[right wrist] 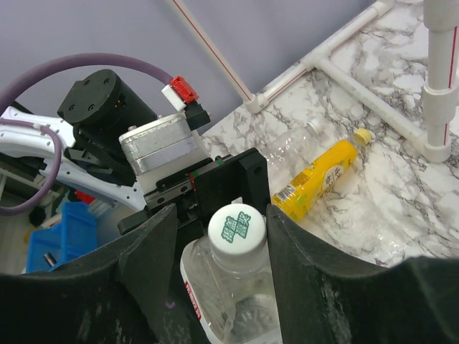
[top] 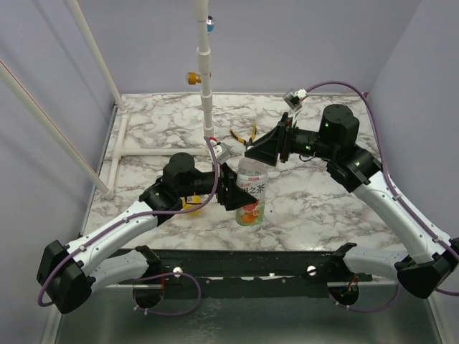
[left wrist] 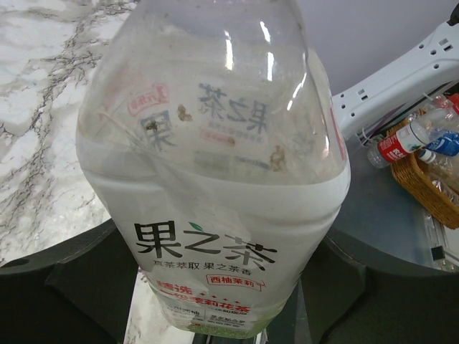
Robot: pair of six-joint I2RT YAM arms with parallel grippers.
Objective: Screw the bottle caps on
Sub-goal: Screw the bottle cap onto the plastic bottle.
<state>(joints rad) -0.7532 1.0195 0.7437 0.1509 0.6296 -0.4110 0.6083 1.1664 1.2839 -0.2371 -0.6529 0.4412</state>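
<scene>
— Left hand (top: 231, 190): what is it doing?
— Clamped on the clear bottle (top: 251, 195), low on its body. In the left wrist view the dark fingers (left wrist: 68, 287) press the green-and-white label from both sides, and the bottle fills nearly the whole frame.
— Where does the bottle stand?
— Upright, at the centre of the top view, near the lower edge of the marble table (top: 323, 208). Whether its base touches the table I cannot tell.
— And the right hand (top: 255, 155)?
— It reaches in from the upper right and sits over the bottle's neck. Its two fingers are apart, one on each side of the whitish cap (right wrist: 237, 229). The finger on the right of the wrist frame looks to be against the cap. On the left, a dark gap shows between finger and cap.
— Is the cap on the bottle?
— It sits on the neck, printed top facing the camera. How far it is screwed down cannot be seen.
— The other bottle?
— The yellow bottle (right wrist: 315, 179) lies on its side on the table, upper right of the right wrist frame, with a yellow cap (right wrist: 363, 135) on its end. One second clear bottle (right wrist: 290, 149) lies just beside it, on the far side.
— Anything else?
— Yellow-handled pliers (top: 245, 135) lie near the foot of the white pole (top: 206, 79), above the hands in the top view.
</scene>
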